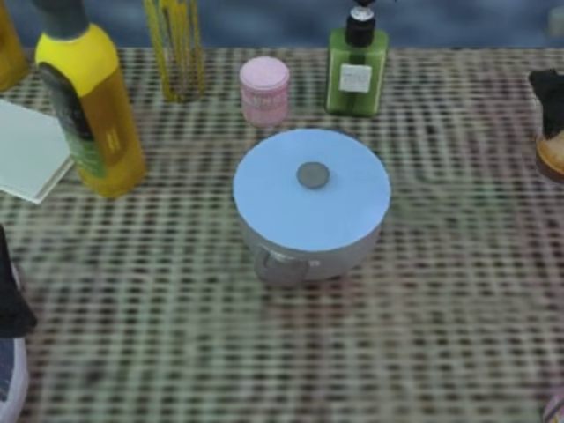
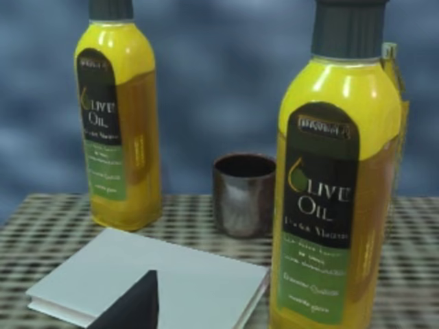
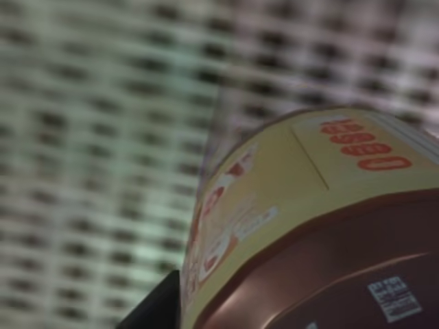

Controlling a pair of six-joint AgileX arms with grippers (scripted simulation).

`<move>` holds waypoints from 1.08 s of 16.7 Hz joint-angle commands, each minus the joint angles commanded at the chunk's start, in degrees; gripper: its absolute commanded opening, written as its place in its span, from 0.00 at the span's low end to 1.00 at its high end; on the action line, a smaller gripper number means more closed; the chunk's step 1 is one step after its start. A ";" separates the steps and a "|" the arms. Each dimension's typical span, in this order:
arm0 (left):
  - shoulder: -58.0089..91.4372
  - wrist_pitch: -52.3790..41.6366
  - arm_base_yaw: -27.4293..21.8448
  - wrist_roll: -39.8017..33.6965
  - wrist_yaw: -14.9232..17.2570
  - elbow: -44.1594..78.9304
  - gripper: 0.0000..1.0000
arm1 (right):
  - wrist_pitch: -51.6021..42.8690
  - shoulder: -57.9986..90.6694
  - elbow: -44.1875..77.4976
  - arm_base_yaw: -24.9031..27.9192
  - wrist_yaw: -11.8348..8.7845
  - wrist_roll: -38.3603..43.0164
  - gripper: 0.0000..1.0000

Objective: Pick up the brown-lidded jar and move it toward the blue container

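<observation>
The brown-lidded jar (image 1: 552, 159) shows at the table's far right edge as an amber patch under my right gripper (image 1: 550, 132). In the right wrist view the jar (image 3: 309, 219) fills the lower right of the frame, with a reddish-brown lid and a pale label, and one dark finger (image 3: 154, 308) presses against its side. The jaws are shut on the jar. The blue container (image 1: 311, 189), a grey pot with a pale-blue lid and a small knob, stands mid-table, well to the left of the jar. My left gripper (image 1: 9, 313) is parked at the left edge, open.
A large olive oil bottle (image 1: 88, 106) and a white book (image 1: 26, 150) stand at the back left. A pink-lidded jar (image 1: 264, 90) and a green pump bottle (image 1: 357, 66) stand behind the pot. A dark cup (image 2: 243, 195) sits between two oil bottles.
</observation>
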 joint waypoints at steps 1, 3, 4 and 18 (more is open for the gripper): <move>0.00 0.00 0.00 0.00 0.00 0.00 1.00 | -0.26 -2.35 -2.29 0.09 -0.01 -0.02 0.00; 0.00 0.00 0.00 0.00 0.00 0.00 1.00 | -0.63 -5.23 -5.10 0.23 -0.03 -0.05 0.00; 0.00 0.00 0.00 0.00 0.00 0.00 1.00 | -0.71 -5.77 -5.62 0.25 -0.04 -0.06 0.00; 0.00 0.00 0.00 0.00 0.00 0.00 1.00 | 5.79 -2.00 -8.86 12.38 2.16 22.81 0.00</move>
